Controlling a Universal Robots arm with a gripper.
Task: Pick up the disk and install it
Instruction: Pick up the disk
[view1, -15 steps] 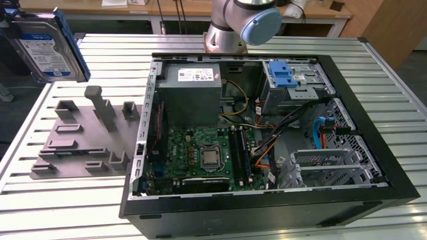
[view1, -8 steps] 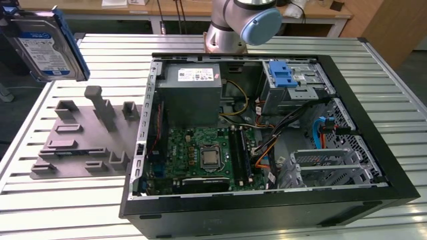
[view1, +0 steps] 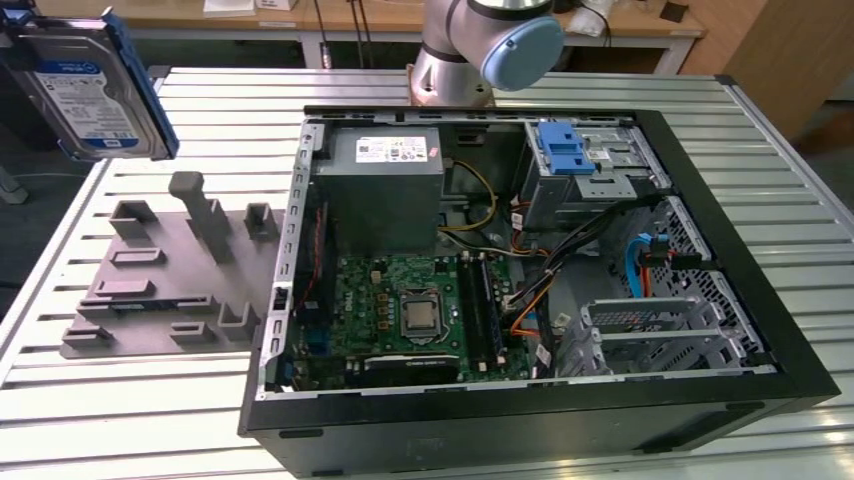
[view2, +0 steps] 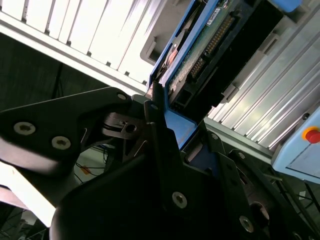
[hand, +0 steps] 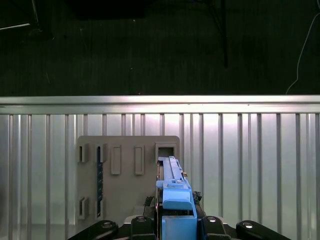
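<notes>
The disk (view1: 87, 90) hangs in the air at the exterior view's upper left, well above the table, its white-and-blue label facing the camera and its blue carrier frame along the edge. In the first wrist view the disk (hand: 172, 187) appears edge-on, and my gripper (hand: 177, 220) is shut on its blue frame. The second wrist view shows the dark fingers (view2: 155, 115) clamped on the disk (view2: 200, 55) near its connector end. Below it lies the grey holder plate (hand: 125, 170), from which the disk is lifted clear.
The open black computer case (view1: 747, 250) sits on the slatted metal table (view1: 134, 400); inside it are a drive cage with a blue latch tab (view1: 567, 150), a grey power supply box (view1: 387, 190), a green motherboard (view1: 400, 310) and cables. The grey holder plate (view1: 167, 270) lies beside the case, towards the exterior view's left. The arm's base (view1: 474, 45) stands behind.
</notes>
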